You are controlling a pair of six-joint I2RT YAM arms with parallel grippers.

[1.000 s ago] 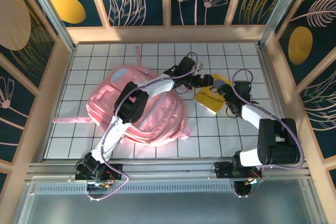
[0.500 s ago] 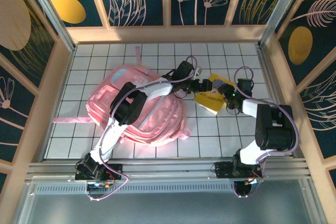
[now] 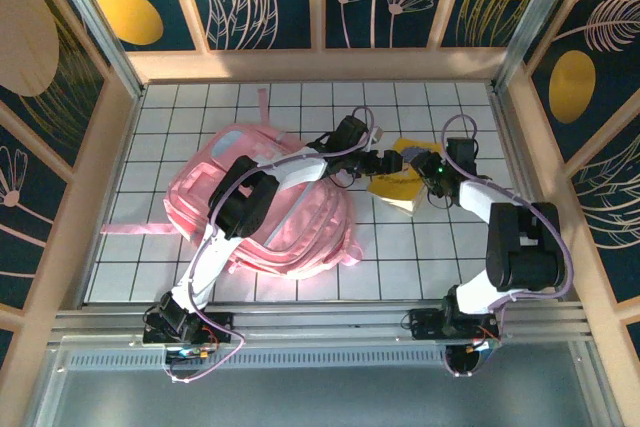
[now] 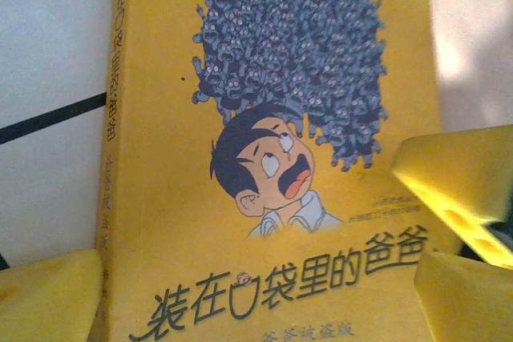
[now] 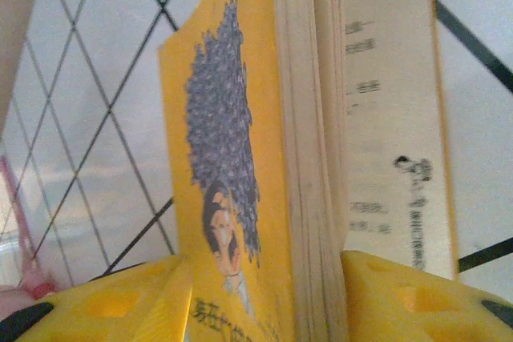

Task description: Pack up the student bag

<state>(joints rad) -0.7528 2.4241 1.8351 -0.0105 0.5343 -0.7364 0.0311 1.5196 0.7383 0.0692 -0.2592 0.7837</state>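
Note:
The student bag [image 3: 268, 209], a big pink backpack, lies flat on the left half of the white grid table [image 3: 420, 257]. Right of it is a yellow book [image 3: 398, 185] with a cartoon boy on its cover [image 4: 264, 158]. My left arm reaches over the bag, and its gripper [image 3: 386, 161] hovers open just over the book's cover, fingers [image 4: 48, 298] wide apart. My right gripper [image 3: 428, 173] is half open, closing around the book's right edge; its yellow fingers [image 5: 120, 302] flank the cover and the page block [image 5: 309, 158] edge-on. A loose back page [image 5: 393, 118] splays out to the right.
Wooden walls [image 3: 320, 65] with dark floral panels close in the table on the far side and both flanks. A pink bag strap [image 3: 262, 105] trails toward the back wall, another [image 3: 125, 227] to the left. Open grid squares lie in front of the book.
My right gripper swung in toward the book's right edge and is still closing around it. The book has tipped up slightly. The left arm has stayed nearly still, open over the cover.

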